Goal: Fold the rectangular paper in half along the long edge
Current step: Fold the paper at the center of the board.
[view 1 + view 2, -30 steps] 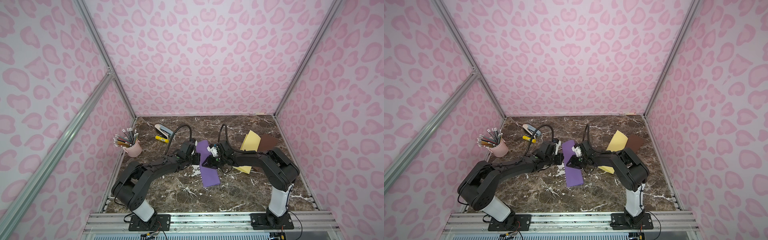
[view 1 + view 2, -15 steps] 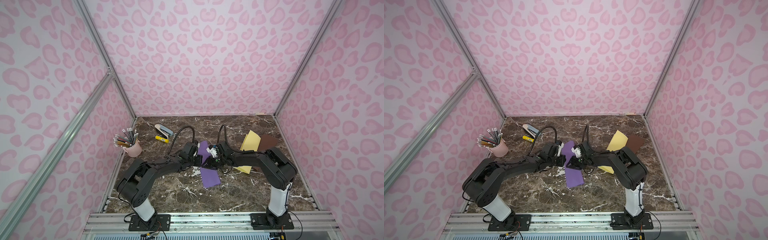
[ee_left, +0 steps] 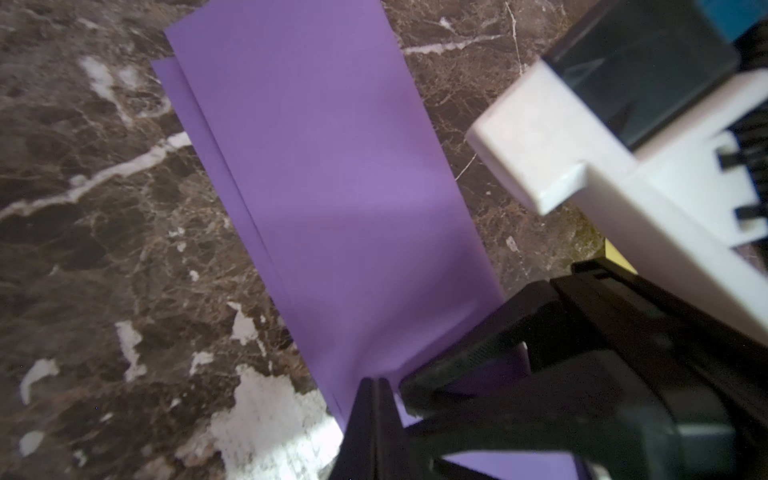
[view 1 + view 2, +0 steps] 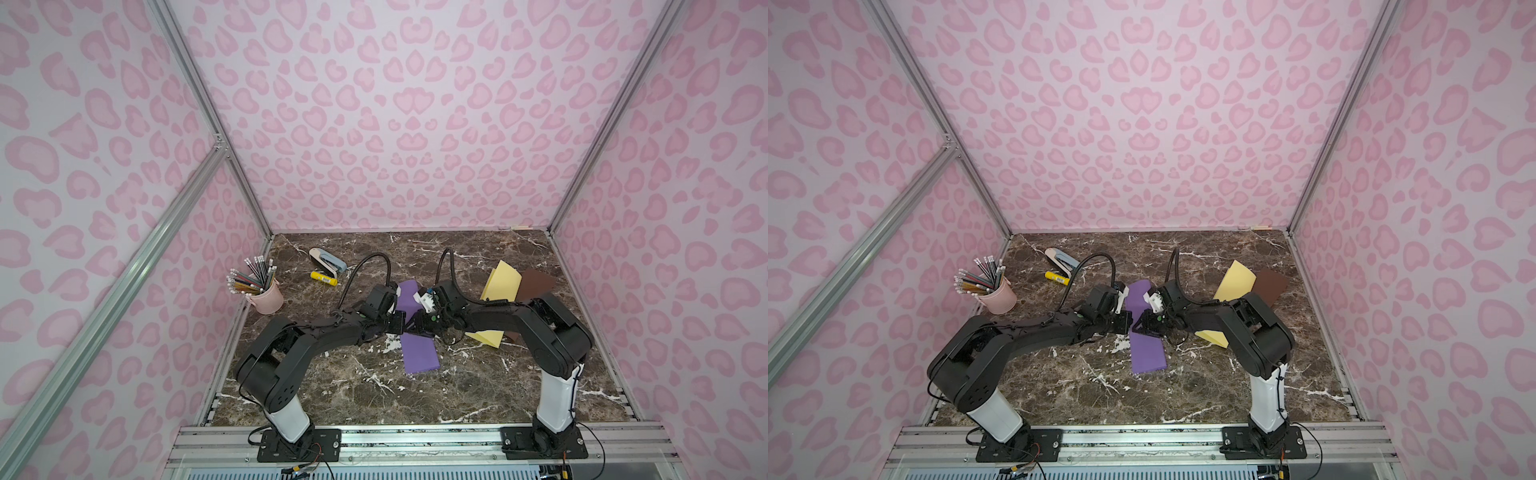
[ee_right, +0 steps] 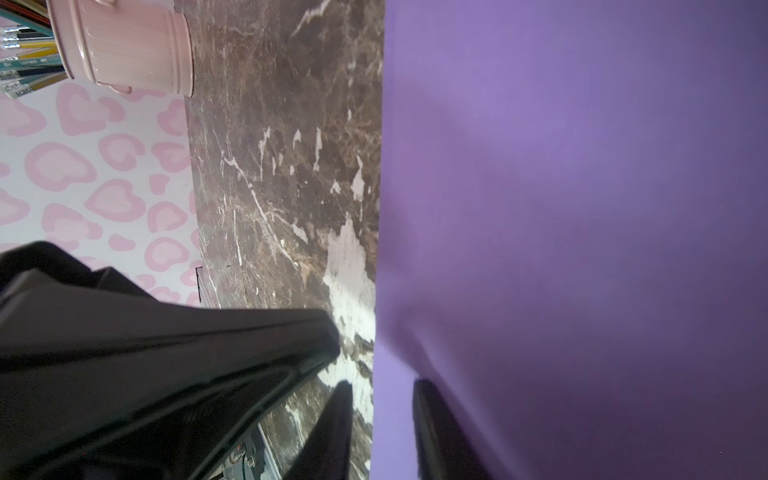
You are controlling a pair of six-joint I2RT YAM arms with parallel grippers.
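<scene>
Purple paper (image 4: 420,353) doubled at ctr of table (image 4: 498,386), long axis running away from robot. Left gripper (image 3: 376,415) fingers together, tip at its left edge; right gripper (image 5: 382,386) jaws slightly apart, straddling same edge. Both equally near.

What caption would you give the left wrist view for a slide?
Folded purple paper on the marble tabletop, layers slightly offset, with the left gripper at its edge, jaws shut.

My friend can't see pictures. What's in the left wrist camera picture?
A folded purple paper lies on a dark marble table, its two layers slightly out of line along one long edge. The left gripper, shut, has its tip at the paper's edge, and the black right gripper reaches onto the paper right beside it.
</scene>
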